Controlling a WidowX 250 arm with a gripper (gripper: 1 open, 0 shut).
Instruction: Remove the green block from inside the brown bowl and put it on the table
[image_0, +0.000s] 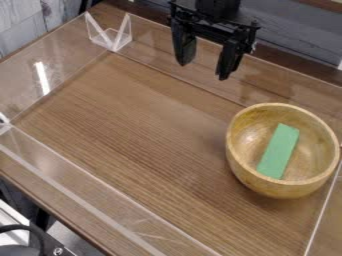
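Note:
The green block lies flat inside the brown bowl, slanted across its bottom. The bowl sits at the right side of the table. My gripper hangs open above the table's far side, up and to the left of the bowl, well apart from it. Its dark fingers point down with nothing between them.
Low clear plastic walls edge the tabletop on the left, front and right. A clear folded plastic piece stands at the far left corner. The bowl sits close to the right wall.

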